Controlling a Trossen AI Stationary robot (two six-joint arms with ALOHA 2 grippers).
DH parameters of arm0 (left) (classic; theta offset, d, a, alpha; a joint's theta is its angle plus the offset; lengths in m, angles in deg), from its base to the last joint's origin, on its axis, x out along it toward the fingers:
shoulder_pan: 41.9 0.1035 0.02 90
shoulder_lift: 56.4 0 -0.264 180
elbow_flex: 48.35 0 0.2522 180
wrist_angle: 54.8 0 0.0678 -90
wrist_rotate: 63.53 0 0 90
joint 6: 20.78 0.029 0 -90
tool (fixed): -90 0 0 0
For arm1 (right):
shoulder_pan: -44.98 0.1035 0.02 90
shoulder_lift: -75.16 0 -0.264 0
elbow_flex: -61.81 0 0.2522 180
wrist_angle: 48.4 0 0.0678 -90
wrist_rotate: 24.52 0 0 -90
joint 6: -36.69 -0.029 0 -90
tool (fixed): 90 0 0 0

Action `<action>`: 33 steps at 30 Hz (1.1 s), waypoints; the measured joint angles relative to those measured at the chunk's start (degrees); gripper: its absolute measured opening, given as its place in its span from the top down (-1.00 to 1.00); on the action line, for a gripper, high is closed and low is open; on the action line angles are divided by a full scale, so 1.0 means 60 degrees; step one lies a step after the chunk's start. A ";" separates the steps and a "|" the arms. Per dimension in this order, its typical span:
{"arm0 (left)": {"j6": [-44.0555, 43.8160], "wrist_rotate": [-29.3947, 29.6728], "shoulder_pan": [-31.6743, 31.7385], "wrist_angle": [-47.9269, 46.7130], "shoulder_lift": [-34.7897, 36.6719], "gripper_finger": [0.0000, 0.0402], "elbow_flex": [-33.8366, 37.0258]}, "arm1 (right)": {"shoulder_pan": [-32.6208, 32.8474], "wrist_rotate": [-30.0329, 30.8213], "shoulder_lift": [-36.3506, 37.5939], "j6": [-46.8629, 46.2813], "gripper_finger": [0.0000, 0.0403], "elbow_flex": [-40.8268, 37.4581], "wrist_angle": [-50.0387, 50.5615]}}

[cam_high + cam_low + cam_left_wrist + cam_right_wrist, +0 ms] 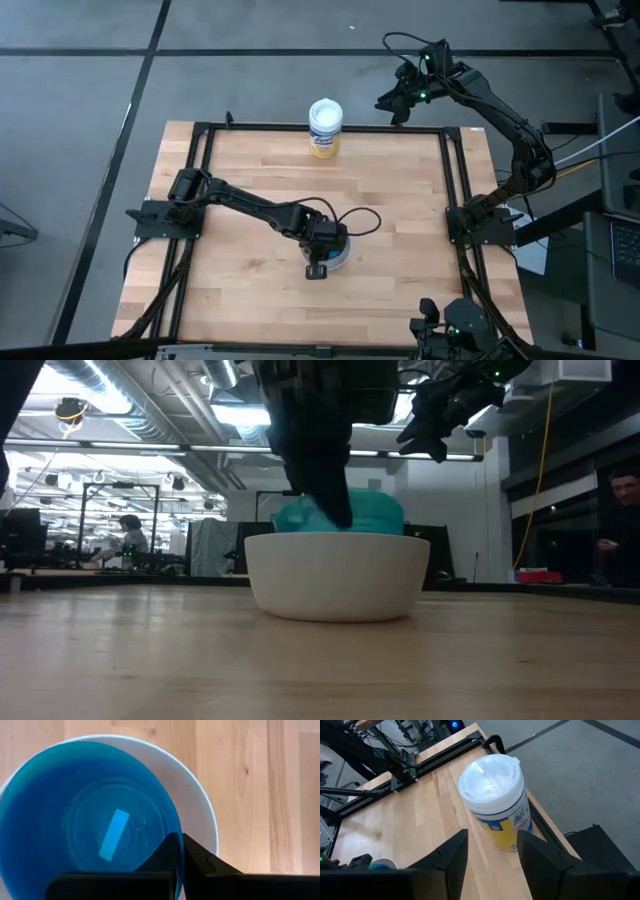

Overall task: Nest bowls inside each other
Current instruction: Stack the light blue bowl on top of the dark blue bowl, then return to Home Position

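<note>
A teal bowl (pixel 75 820) sits inside a larger white bowl (pixel 335 575) near the middle of the table, and its upper part (pixel 375 512) rises above the white rim. My left gripper (pixel 178 851) is shut on the teal bowl's rim and stands over both bowls (pixel 322 258). My right gripper (pixel 492 840) hangs open and empty, high over the table's far right corner (pixel 400 100). It faces the white canister (pixel 495 800). My left gripper pinches the teal bowl's rim (pixel 178 839) with one finger (pixel 162 857) inside the bowl and the other (pixel 202 862) outside it, between the teal and the white wall. The fingers come steeply from above. Whether the teal bowl rests on the white bowl's bottom is hidden.
A white canister with a yellow label (pixel 325 127) stands at the far edge of the table. A black frame (pixel 455 170) runs along the table's sides. Bare wood lies all around the bowls.
</note>
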 joint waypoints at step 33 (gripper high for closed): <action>-0.0632 0.1184 0.2081 0.2225 0.3612 0.19 -0.0017 | 0.0247 -0.2697 0.1449 -0.2570 0.18 -0.0007 -0.3598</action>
